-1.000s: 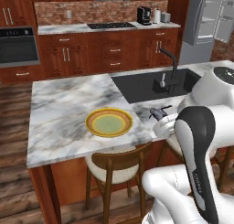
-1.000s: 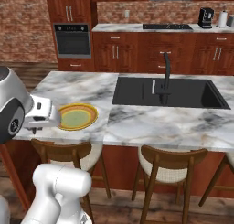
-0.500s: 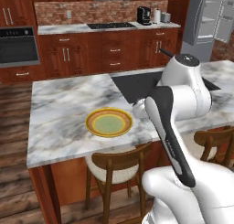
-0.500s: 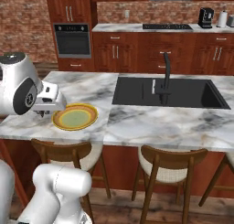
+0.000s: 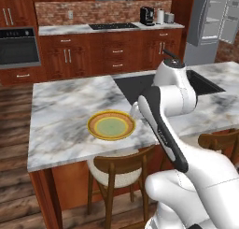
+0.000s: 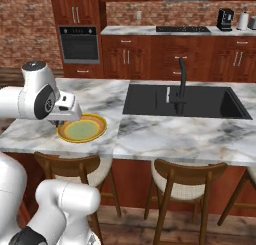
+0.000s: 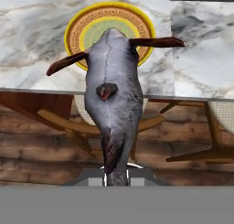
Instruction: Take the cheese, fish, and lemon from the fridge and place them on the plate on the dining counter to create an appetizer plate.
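Your gripper (image 7: pixel 115 175) is clamped narrow on the fish (image 7: pixel 112 95), and the hold sits right at the thin tail end: in the hand view the dark grey body runs away from the finger tips, head outward, with its two brown side fins spread to either side. The fish hangs over the near edge of the dining counter (image 5: pixel 60 116), its head reaching over the plate (image 7: pixel 75 29) while the tail half is above the stool and the wood floor. The plate itself, yellow-rimmed with a pale green centre, lies bare on the marble in the left base view (image 5: pixel 111 125) and, in the right base view, just beside the hand (image 6: pixel 81 129). Judge the load as light and fairly stiff, since it shows no sag along its length, but slender and smooth, so it is likely to be slippery. A grip this far back leaves most of the body unsupported (a mid-body hold, just behind the fins, would be the steadier place), so expect it to swing or pivot in the jaws under any quick motion. It does not look fragile; a short drop onto the plate should do it no harm. The fridge (image 5: pixel 212 25) stands open at the far right, well apart.
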Motion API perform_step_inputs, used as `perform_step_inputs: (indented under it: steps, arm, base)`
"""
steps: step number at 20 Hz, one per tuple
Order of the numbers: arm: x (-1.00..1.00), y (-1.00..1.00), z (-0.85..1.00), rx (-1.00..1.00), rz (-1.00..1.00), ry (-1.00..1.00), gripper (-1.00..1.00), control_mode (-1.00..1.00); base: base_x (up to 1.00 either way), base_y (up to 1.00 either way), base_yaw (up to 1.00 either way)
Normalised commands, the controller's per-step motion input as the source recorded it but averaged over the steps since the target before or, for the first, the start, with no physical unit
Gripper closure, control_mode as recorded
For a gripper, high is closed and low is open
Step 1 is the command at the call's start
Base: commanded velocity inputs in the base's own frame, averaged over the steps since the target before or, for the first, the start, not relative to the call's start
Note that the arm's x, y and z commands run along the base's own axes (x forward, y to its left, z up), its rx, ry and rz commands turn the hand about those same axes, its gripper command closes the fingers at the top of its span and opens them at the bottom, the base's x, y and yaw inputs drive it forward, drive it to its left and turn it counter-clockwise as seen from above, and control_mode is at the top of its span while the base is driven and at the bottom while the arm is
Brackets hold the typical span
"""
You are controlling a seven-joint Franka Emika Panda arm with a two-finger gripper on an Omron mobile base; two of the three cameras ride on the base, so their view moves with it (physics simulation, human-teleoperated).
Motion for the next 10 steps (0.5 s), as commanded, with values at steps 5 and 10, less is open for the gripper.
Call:
perform_step_inputs:
  steps: [5, 10]
  arm:
    - [0.36, 0.00, -0.52, -0.01, -0.03, 0.02, 1.00, -1.00]
    - [0.45, 0.00, -0.35, 0.00, -0.04, 0.02, 1.00, -1.00]
  base:
    - [0.00, 0.00, 0.00]
    - [0.00, 0.00, 0.00]
